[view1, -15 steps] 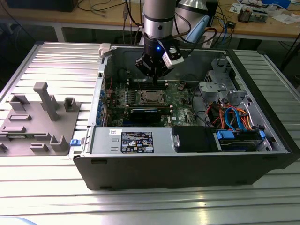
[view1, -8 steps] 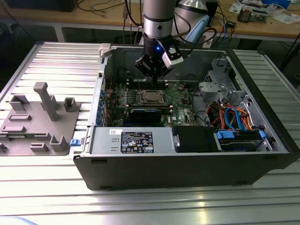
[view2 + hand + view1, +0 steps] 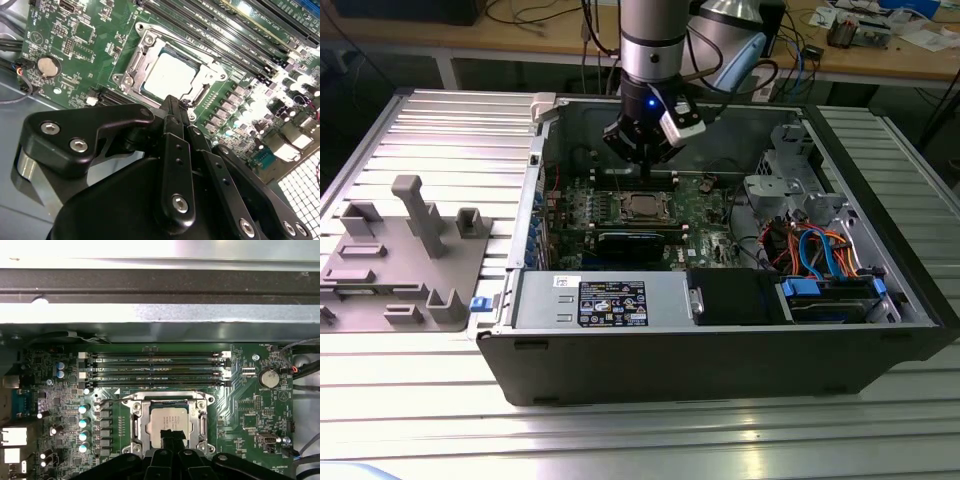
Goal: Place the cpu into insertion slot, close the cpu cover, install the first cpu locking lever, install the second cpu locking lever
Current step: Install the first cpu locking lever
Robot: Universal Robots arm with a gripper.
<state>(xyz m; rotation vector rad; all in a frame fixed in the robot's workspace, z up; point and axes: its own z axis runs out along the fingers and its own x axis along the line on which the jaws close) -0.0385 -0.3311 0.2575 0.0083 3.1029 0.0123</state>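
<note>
The cpu point(image 3: 167, 420) sits in the insertion slot on the green motherboard, its silver-grey top showing in both wrist views point(image 3: 169, 75) and in the exterior view point(image 3: 642, 205). The cpu cover point(image 3: 137, 421), a silvery frame plate point(image 3: 145, 47), lies flat around the chip, which shows through its window. My gripper point(image 3: 171, 435) hangs just above the socket, fingers shut together with nothing between them point(image 3: 172, 105). From outside, the gripper point(image 3: 642, 162) stands over the board inside the open computer case.
Memory slots point(image 3: 155, 370) run beside the socket, and a coin battery point(image 3: 269, 378) lies on the board. The case wall point(image 3: 160, 285) rises close behind. A power supply point(image 3: 605, 300) and a drive cage with cables point(image 3: 820, 250) fill the case front. A grey fixture point(image 3: 400, 250) stands on the exterior view's left.
</note>
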